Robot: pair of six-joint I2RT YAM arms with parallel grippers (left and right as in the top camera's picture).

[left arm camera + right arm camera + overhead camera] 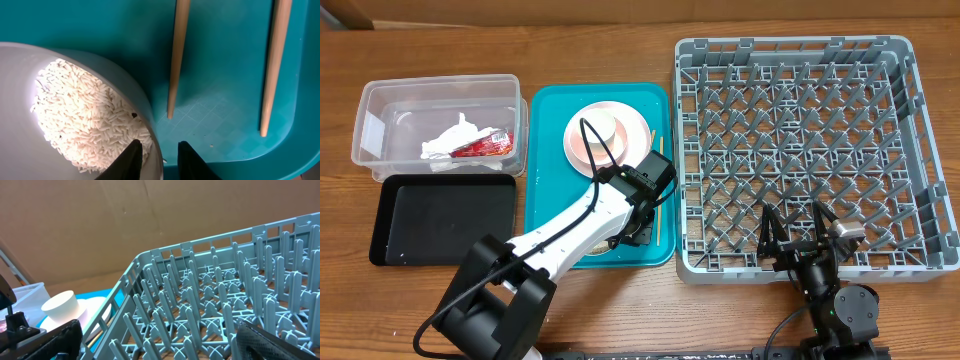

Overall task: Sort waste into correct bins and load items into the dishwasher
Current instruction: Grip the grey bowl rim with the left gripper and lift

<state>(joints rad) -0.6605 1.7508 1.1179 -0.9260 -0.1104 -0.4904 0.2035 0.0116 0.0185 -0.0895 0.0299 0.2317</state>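
Closely astride bowl (pixel 20 115) rim, left tool (pixel 159 143)

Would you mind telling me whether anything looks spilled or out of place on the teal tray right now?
Nothing serious. The rice sits inside the grey-green bowl, with a few dark specks in it; one tiny speck lies on the teal tray near the chopsticks, which lie side by side.

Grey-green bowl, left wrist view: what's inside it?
Loose white rice grains lie heaped in the grey-green bowl. Its floor beneath them is covered; its left part is out of frame.
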